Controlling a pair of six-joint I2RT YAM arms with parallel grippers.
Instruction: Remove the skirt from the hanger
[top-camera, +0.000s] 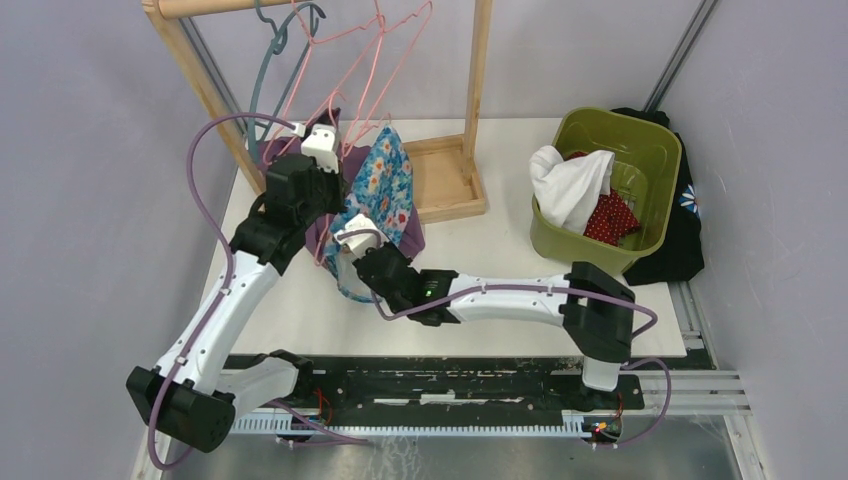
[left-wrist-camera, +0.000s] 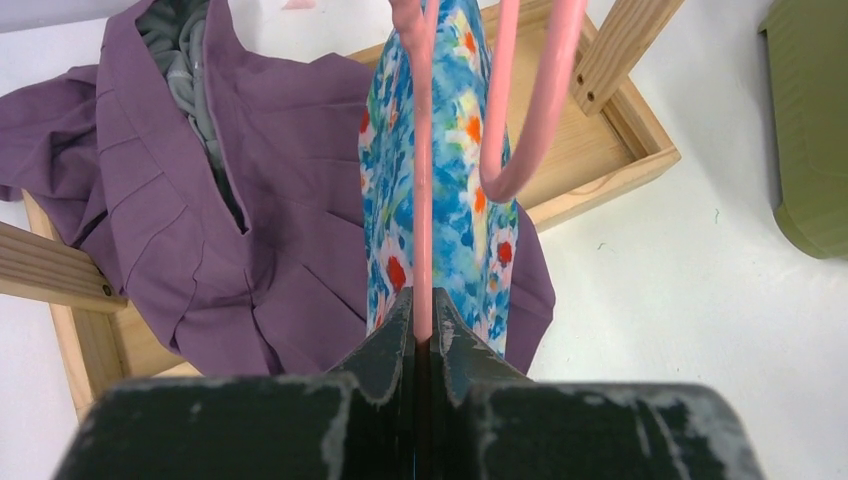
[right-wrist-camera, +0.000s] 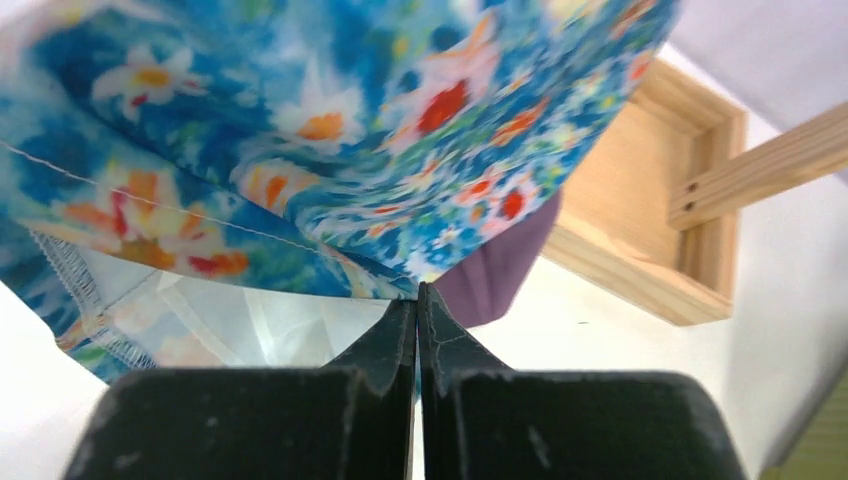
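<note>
Skirt, blue and floral, hangs from the pink hanger on the wooden rack in the overhead view. Its waist is up and its hem is drawn toward the near edge, so its long axis slants from the rail down to the table. The left gripper is at the hanger and the right gripper at the hem. From the left wrist, the jaws are pinched shut on the hanger's wire, with a purple garment heaped beside. From the right wrist, the jaws are closed tight on the hem's edge. The pull-off seems in hand: next the right arm should draw the cloth down and clear while the left steadies the hanger.
</note>
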